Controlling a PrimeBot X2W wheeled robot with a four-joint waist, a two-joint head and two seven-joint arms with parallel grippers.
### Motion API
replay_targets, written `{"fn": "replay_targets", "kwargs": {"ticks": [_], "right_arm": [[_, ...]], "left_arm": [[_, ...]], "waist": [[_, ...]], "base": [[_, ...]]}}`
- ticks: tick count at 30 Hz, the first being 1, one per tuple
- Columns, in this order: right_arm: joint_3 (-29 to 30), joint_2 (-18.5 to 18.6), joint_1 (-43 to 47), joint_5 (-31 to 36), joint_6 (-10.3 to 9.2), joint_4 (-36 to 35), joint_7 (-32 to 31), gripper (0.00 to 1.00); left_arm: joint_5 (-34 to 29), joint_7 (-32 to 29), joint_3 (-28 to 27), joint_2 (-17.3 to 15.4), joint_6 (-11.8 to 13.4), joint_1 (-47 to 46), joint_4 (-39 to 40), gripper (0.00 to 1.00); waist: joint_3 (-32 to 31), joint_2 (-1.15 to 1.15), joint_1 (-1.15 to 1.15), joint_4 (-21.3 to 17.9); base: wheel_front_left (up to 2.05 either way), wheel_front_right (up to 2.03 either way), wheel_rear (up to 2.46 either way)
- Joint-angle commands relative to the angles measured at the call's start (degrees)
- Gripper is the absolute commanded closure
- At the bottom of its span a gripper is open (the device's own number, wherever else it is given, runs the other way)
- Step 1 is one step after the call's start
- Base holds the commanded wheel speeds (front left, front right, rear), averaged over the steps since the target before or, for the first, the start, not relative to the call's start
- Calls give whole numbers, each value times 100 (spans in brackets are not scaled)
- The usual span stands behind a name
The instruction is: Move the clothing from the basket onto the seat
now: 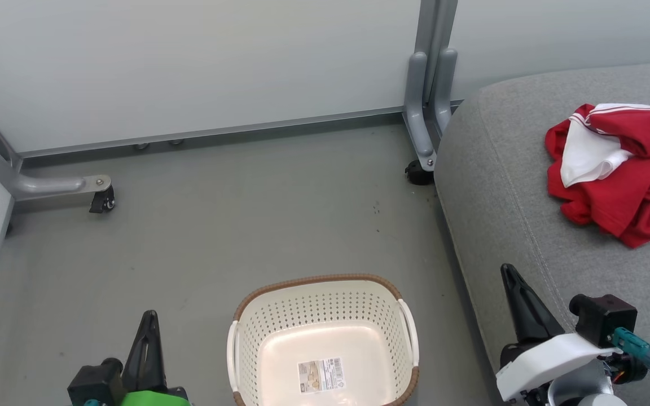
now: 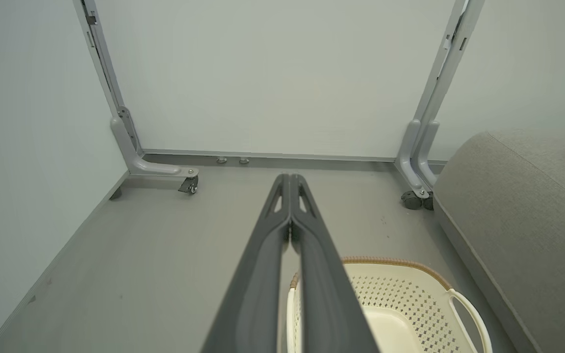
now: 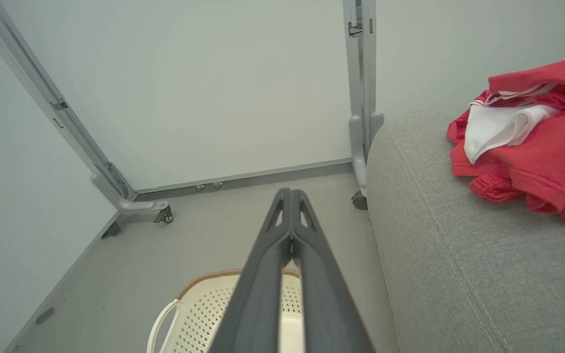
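Head view: basket point(image 1: 313, 307) holds just its label sticker point(image 1: 320, 376); the red clothing point(image 1: 624, 169) lies heaped on the seat point(image 1: 505, 197), right of the basket. My left gripper point(image 1: 148, 316) and right gripper point(image 1: 508, 272) are closed, holding nothing. I judge the task done.

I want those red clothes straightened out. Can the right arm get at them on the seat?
Probably yes: the clothing lies uncovered on the seat ahead of the right gripper, nothing between; shut now, it must open first.

Smooth pale grey partition panels point(image 1: 189, 62) close off the far and left sides. Grey metal upright posts point(image 1: 437, 28) join them, standing on angled feet with small black casters point(image 1: 418, 172). The matte grey floor point(image 1: 218, 225) carries a few dark specks under even light.
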State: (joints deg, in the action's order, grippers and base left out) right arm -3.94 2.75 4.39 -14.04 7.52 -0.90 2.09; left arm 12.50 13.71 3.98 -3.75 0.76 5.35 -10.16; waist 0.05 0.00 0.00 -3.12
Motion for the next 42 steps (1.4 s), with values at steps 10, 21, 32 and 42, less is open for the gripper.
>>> {"fn": "replay_targets", "kwargs": {"ticks": [10,21,32,42], "right_arm": [[71,112,-263,-1338,-1,177,-53,100],[134,160,-392,-2400,-1,373,-106,100],[210,193,-504,-3344,-1,547,-169,100],[280,212,-590,-4096,-1,690,-230,100]], "left_arm": [[1267,-303,-182,12,-145,-255,10,100],[2294,-562,-315,21,-249,-401,-45,100],[3216,-799,-435,30,-347,-531,-99,100],[3964,-993,-534,38,-425,-636,-144,100]], "waist": [[1,0,0,27],[2,0,0,55],[3,0,0,83],[4,0,0,109]], "base": [[0,0,0],[0,0,0],[0,0,0],[0,0,0]]}}
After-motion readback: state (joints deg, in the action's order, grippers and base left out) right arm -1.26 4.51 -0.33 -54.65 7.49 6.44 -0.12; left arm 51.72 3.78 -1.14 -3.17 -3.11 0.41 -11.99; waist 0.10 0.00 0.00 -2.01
